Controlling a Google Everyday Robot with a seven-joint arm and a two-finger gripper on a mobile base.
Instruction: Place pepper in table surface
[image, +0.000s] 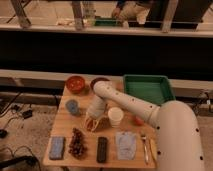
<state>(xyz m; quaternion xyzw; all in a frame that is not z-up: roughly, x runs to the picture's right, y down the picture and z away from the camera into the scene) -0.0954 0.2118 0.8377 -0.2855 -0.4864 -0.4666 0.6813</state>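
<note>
The light wooden table surface (65, 127) fills the lower middle of the camera view. My white arm reaches in from the lower right, and my gripper (92, 123) points down at the middle of the table, left of the white cup (115, 116). A small red-orange pepper (90, 125) shows between the fingers, low and at or just above the wood. The gripper is part open around it.
A red-orange bowl (76, 83) and a dark bowl (98, 81) stand at the back. A green tray (147, 89) is at the back right. A blue cup (72, 106), grapes (76, 142), a blue sponge (57, 148), a black remote (102, 149), a cloth (125, 144), a fork (145, 148) and an orange fruit (138, 120) lie around.
</note>
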